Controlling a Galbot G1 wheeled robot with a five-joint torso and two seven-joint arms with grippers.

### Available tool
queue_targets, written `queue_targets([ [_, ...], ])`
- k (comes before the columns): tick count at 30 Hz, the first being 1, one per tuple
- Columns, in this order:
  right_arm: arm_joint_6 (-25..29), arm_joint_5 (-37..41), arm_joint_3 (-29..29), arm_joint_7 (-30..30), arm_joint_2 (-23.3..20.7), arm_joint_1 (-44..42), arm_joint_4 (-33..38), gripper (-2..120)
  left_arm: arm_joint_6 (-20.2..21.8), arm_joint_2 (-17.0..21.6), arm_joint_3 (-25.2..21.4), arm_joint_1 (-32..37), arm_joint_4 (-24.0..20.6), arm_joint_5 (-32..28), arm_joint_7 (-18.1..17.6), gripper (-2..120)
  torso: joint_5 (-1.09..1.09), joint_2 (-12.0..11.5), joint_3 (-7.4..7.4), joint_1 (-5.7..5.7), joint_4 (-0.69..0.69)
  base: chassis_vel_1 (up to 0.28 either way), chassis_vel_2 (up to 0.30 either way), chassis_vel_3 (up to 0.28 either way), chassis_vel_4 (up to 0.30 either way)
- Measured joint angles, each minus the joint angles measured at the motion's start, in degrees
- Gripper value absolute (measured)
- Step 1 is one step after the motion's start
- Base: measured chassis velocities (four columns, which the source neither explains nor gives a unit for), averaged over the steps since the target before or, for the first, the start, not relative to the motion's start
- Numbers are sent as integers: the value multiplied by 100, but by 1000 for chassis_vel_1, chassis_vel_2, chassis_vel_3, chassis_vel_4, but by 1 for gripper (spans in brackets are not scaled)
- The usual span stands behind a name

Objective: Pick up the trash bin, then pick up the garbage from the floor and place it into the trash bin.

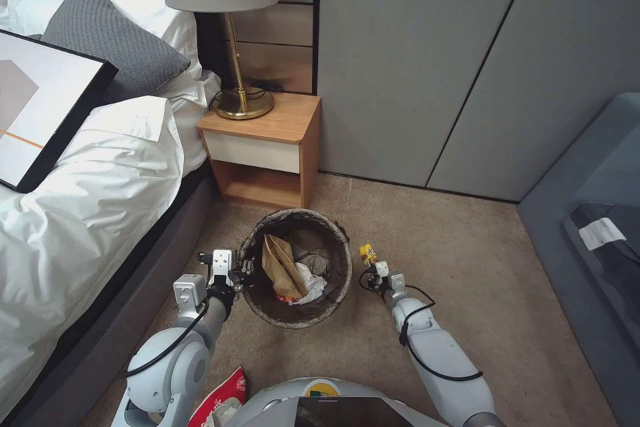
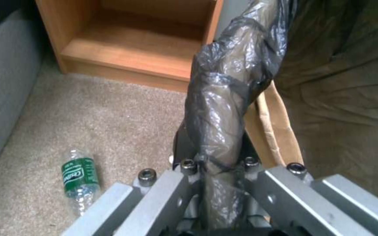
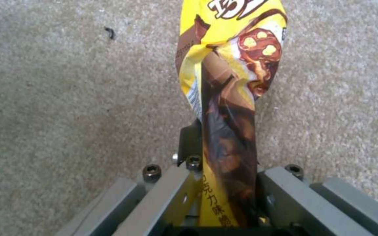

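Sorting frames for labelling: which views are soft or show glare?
Head view: crisp, evenly lit, bin interior shaded. Left wrist view: soft, glare on the bag over the rim. Right wrist view: wrapper fairly sharp, carpet grainy.

Left gripper point(image 2: 217, 177) clamped on bag-lined rim of trash bin point(image 2: 228, 98) | brown paper bag point(image 2: 276, 131) just beyond, inside | green bottle point(image 2: 79, 180) on carpet point(image 2: 110, 114) beside gripper | wooden nightstand point(image 2: 132, 42) ahead

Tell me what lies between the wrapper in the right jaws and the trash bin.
Bare carpet in the head view: the right gripper holds the yellow wrapper just beside the trash bin.
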Motion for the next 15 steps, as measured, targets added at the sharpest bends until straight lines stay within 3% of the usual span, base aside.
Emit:
queue_targets([
  [7,70,-17,64,46,-25,-59,121,0,-2,8,-2,-2,9,2,1,0,0,0,0,0,0,0,0,0,0],
  [15,95,231,171,675,-196,-512,1492,0,-21,36,12,-9,27,4,6,0,0,0,0,0,0,0,0,0,0],
])
